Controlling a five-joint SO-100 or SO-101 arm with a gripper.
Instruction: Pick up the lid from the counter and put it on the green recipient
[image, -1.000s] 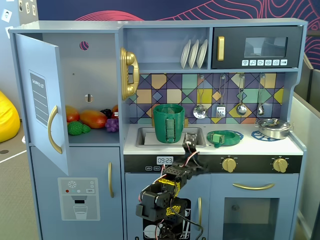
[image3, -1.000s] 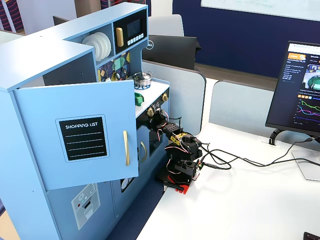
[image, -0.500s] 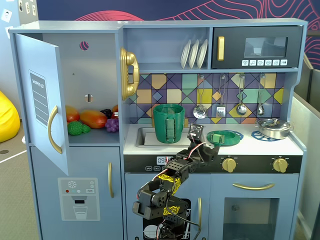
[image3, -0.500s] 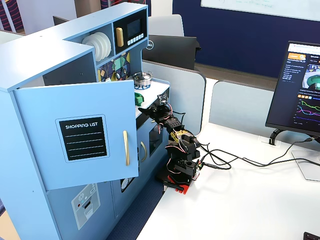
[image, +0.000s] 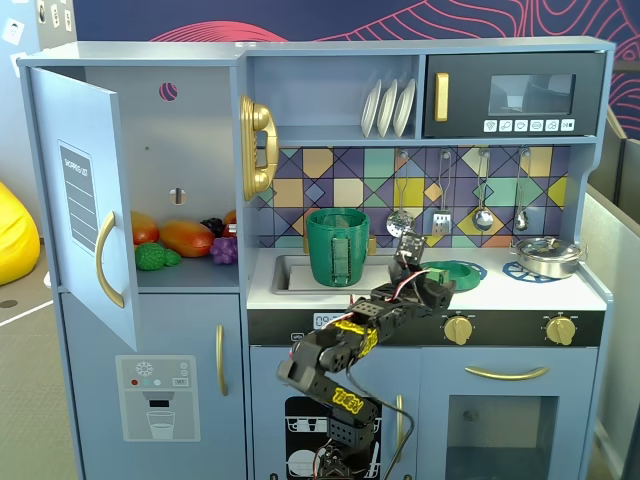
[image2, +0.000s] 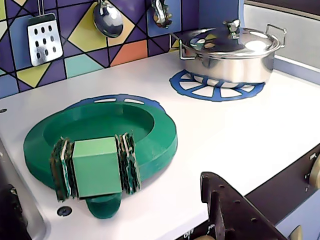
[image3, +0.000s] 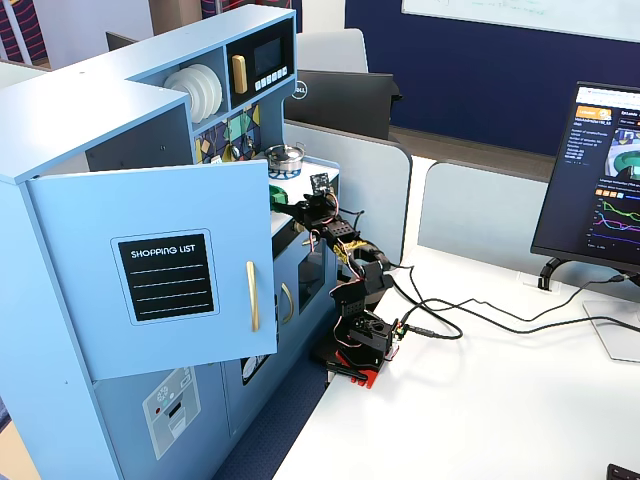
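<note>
The green lid (image2: 105, 130) lies on the pale counter (image2: 240, 130) over a blue burner print. Its hollow side faces up, and a light-green block with padded sides stands at its near rim. In a fixed view the lid (image: 458, 270) is just right of the arm. The dark-green recipient (image: 338, 246) stands in the sink to the left, out of the wrist view. My gripper (image2: 107, 187) is open and empty, just in front of the lid's block. One dark finger (image2: 230, 210) shows at the lower right, and a dark edge at the lower left.
A lidded silver pan (image2: 227, 55) sits on the right burner print, also seen in a fixed view (image: 545, 256). Utensils (image2: 45, 37) hang on the tiled back wall. The sink edge (image2: 20, 200) is at the left. The fridge door (image: 85, 200) stands open.
</note>
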